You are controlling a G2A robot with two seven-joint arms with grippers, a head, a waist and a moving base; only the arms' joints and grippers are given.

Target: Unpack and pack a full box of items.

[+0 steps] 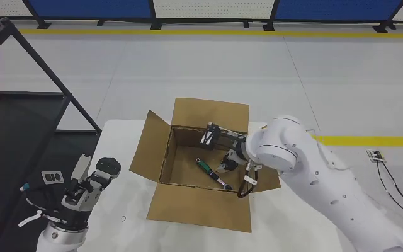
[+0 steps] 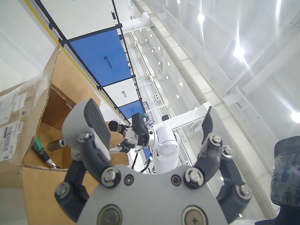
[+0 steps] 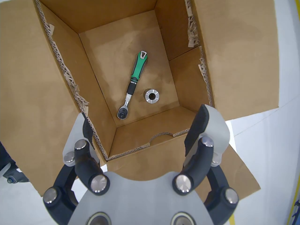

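Our right gripper (image 3: 144, 118) hangs released, jaws wide, over the open box (image 3: 117, 24), while the left gripper (image 2: 150, 108) sits equally unclenched near the table's (image 1: 126, 208) left edge. On the box floor lie a green-handled ratchet (image 3: 132, 85), head toward the near wall, and a metal socket (image 3: 151, 95) just beside its neck. We judge that unpacking is in hand, and the next move calls for a straight descent between the walls, jaws set across one item.

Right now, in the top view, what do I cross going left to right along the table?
First the left gripper, fingers open → left flap of the cardboard box → ratchet wrench on the box floor → right arm.
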